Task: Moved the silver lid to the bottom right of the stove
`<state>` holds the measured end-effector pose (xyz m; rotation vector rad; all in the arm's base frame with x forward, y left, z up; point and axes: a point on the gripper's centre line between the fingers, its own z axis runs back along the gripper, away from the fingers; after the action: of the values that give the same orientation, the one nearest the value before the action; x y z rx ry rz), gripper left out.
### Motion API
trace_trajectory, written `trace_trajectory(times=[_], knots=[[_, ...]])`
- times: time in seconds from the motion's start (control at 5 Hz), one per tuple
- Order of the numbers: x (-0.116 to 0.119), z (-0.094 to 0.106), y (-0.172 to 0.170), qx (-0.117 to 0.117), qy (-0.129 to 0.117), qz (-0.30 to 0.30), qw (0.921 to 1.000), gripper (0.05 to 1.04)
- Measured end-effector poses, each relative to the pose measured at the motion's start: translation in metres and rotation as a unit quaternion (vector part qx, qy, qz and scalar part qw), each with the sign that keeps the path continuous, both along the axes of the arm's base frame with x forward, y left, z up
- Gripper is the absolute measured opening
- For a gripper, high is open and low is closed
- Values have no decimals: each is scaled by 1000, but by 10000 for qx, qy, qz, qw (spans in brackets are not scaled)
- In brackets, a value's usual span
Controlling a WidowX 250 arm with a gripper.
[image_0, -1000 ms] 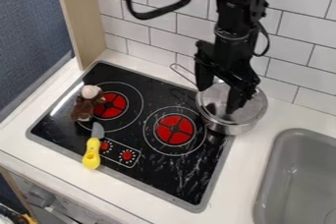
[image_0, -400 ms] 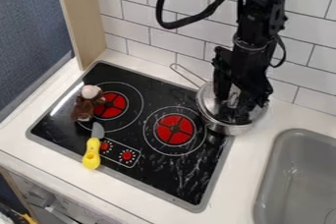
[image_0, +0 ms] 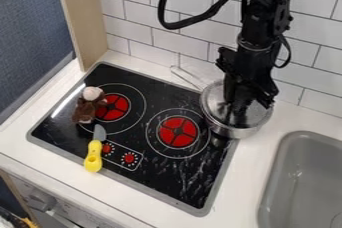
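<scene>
The hand (image_0: 235,113) has narrowed its grip over the silver lid (image_0: 214,99). A moment ago its two fingers stood apart, with the lid's knob showing between them; now they are drawn in close together and the knob is hidden behind them. I take the hand to be closed on that knob, though the contact itself is covered. The arm (image_0: 254,52) above has hardly shifted since the last picture, after coming across to the right from the one before. The handle (image_0: 184,74) of the pot (image_0: 230,132) has stayed where it was, which suggests the closing hand has not nudged the pot.

The lid still sits on the pot, at the stove's far right corner beside the tiled wall, so it has not begun its trip. The step in hand looks like gripping; next calls for a straight lift clear of the rim, then a carry toward the near right corner of the stove (image_0: 194,187). The smooth metal could slip or tilt if the hold is shallow, or the pot could be dragged along. The knife (image_0: 93,157) and the soft toy (image_0: 87,107) lie unmoved on the left, well out of that path.
</scene>
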<state>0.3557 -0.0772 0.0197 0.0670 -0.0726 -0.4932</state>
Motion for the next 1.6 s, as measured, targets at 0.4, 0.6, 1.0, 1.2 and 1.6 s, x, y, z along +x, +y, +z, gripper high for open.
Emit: trace_trajectory(times=[0.4,0.6,1.0,1.2,1.6], knots=[[0,1,3,-69,206,44,9998,55],[-2,1,5,-12,271,32,9996,55],[-9,23,10,-29,180,69,9998,55],[-28,46,16,8,-6,-10,10000,55],[-87,56,22,-61,-4,23,10000,55]])
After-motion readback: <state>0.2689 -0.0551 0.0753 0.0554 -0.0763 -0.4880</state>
